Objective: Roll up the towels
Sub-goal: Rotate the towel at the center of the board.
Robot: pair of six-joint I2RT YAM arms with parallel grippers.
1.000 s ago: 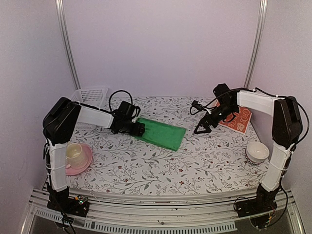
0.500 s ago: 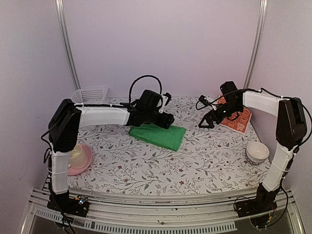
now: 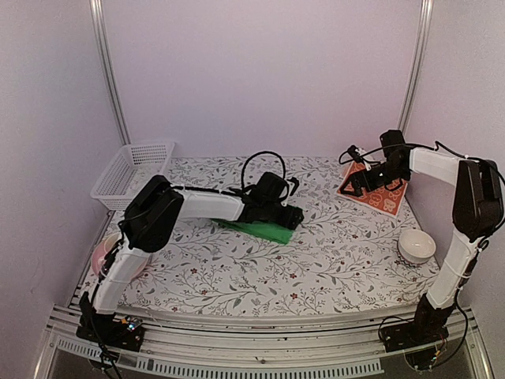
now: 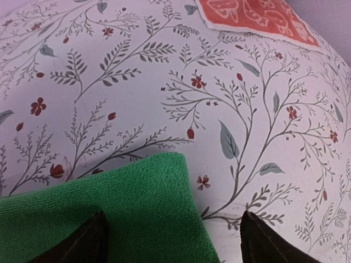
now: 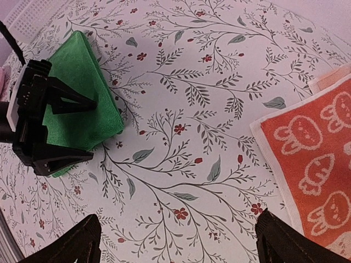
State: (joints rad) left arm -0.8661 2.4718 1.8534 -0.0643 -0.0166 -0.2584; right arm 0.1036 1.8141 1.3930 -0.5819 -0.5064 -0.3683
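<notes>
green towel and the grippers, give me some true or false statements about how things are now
1. The green towel is rolled up. False: it lies flat, unrolled.
2. The left gripper is open at the green towel's corner. True.
3. The right gripper is shut on the orange towel. False: it is open and holds nothing.
4. The orange towel bears white rabbit heads. True.
5. The white bowl sits inside the basket. False: it stands on the table at the right; the basket is far left.
</notes>
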